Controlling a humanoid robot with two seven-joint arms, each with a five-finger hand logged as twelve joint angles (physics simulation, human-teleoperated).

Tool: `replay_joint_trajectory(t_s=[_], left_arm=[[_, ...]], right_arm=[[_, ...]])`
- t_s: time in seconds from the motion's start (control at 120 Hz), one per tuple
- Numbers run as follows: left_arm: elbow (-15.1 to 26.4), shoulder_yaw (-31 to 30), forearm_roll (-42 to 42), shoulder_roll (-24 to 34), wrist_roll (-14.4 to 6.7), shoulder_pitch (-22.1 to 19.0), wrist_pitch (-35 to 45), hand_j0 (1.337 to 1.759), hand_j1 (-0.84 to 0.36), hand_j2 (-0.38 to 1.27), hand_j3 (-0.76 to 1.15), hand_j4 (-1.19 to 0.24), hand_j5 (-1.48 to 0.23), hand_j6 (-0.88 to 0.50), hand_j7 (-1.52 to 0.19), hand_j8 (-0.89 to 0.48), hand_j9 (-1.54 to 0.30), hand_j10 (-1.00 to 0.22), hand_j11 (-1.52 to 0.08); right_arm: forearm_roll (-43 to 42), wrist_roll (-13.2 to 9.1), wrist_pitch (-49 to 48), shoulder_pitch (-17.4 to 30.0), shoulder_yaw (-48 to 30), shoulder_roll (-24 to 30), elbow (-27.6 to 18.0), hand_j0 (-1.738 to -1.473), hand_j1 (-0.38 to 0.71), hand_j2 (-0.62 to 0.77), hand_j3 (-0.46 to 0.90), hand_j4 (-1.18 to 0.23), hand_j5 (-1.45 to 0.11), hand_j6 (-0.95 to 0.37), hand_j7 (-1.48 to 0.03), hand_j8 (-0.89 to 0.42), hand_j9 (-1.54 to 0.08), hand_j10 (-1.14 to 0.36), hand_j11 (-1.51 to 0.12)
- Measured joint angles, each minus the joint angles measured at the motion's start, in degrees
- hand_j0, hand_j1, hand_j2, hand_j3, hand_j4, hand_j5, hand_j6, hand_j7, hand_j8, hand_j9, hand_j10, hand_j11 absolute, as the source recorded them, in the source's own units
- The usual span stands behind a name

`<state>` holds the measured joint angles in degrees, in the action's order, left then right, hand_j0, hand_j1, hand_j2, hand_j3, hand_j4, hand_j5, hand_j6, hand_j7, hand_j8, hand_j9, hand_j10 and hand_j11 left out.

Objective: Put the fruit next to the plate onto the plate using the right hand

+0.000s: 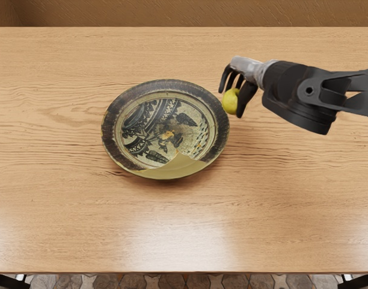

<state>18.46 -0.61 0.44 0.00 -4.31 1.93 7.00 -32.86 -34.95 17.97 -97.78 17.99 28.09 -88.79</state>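
The right hand (237, 85) is seen above and to the right of the plate (110, 125), its arm entering from the picture's right edge. The dark fingers (246, 95) are curled downward and closed around a small yellow fruit (230, 101), which is held between them; the fruit's left side is left uncovered. The fruit is located just beside the plate's upper right rim, outside it, and is not on the plate. Whether the fruit is resting on the table (64, 205) or is raised off it cannot be determined from this view. The wrist is seen as a grey cylinder, joined to a bulky black forearm that is angled slightly upward toward the hand. The plate is placed near the middle of the wooden table and lies flat. A dark rim and a pale centre painted with dark figures are noted on it, and a plain ochre patch is noted at its near edge.
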Motion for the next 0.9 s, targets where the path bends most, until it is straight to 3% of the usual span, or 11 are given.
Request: replay_joint_trajectory(t_s=[0.442, 0.9], left_arm=[[0.0, 0.0, 0.0, 0.0, 0.0, 0.03, -0.01, 1.658, 0.35, 0.0, 0.0, 0.0, 0.0, 0.0, 0.0, 0.0, 0.0, 0.0, 0.0], [0.0, 0.0, 0.0, 0.0, 0.0, 0.04, 0.0, 1.658, 0.35, 0.0, 0.0, 0.0, 0.0, 0.0, 0.0, 0.0, 0.0, 0.0, 0.0]], right_arm=[[1.02, 0.0, 0.01, -1.18, -4.56, -8.0, 1.39, -1.658, 0.34, 0.51, 0.0, -0.68, -0.95, -0.47, -0.91, -0.44, -0.94, -0.66, -0.94], [0.36, 0.0, 0.09, 6.56, -4.31, -11.14, 6.69, -1.658, 0.33, 0.54, 0.0, -0.68, -0.95, -0.5, -0.91, -0.47, -0.94, -0.68, -0.95]])
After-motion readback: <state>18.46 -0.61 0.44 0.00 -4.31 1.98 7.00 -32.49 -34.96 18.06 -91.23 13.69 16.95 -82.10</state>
